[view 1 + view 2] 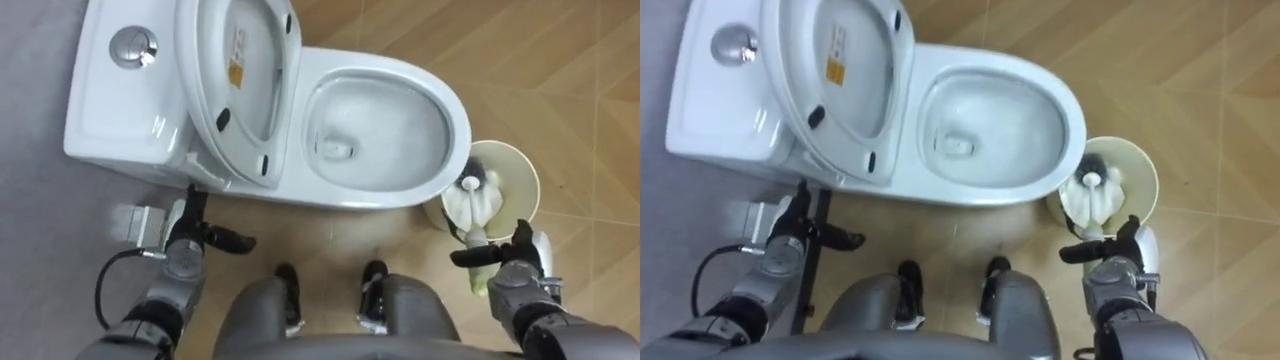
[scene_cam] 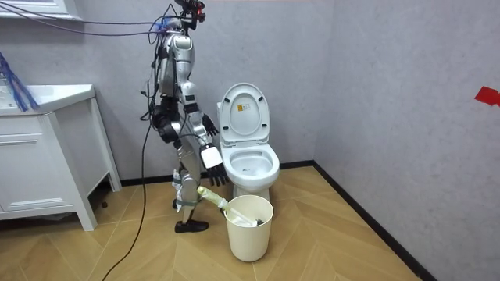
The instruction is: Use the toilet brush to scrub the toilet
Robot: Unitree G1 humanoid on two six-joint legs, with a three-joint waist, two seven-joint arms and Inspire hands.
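A white toilet [image 1: 455,120] stands before me with its lid and seat [image 1: 240,90] tipped up against the tank, so the bowl [image 1: 380,130] is uncovered. To the bowl's right a cream bin [image 1: 523,170] holds the toilet brush [image 1: 470,205], white head down inside, pale handle slanting out toward me. My right hand [image 1: 522,268] is open over that handle, low on the right. My left hand [image 1: 188,245] hangs open at the lower left, in front of the tank, with nothing in it. In the room view I stand beside the toilet [image 2: 250,164], with the bin [image 2: 250,234] and brush [image 2: 215,199] at my feet.
The tank [image 1: 110,110] with its round flush button [image 1: 133,47] is against the grey wall on my left. Wooden floor lies around the bowl and bin. A white cabinet [image 2: 47,148] stands at the room view's left.
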